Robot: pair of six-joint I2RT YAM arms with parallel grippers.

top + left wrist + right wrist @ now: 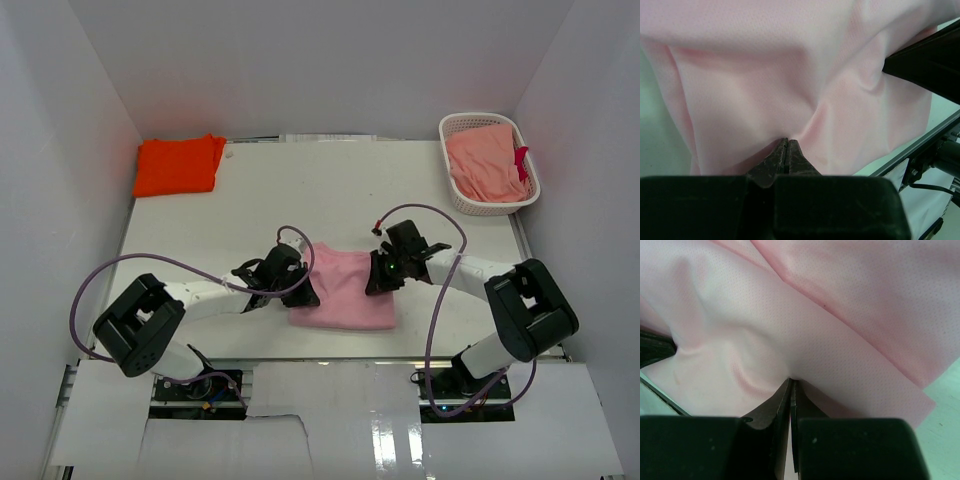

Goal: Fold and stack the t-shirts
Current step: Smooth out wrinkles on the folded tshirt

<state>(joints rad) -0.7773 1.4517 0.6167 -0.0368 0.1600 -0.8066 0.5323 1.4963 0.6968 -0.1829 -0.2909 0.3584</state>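
The white basket (478, 117) sits at the far right corner of the table (330, 190), with a salmon cloth (485, 165) bunched inside it. The pink shirt (343, 292) lies well apart from the basket, to its left and nearer the arm bases, as a rough rectangle by the table's near edge. The left gripper (303, 287) is at the shirt's side farthest from the basket; the right gripper (377, 277) is at the side nearest it. In the left wrist view the left gripper (786, 142) has its jaws pressed together on a pinch of pink cloth, and creases fan out from the tips. In the right wrist view the right gripper (791, 382) is likewise clamped on the cloth, with folded layers overlapping above it. The orange shirt (180, 165) lies folded at the far left corner, straight across the table from the basket.
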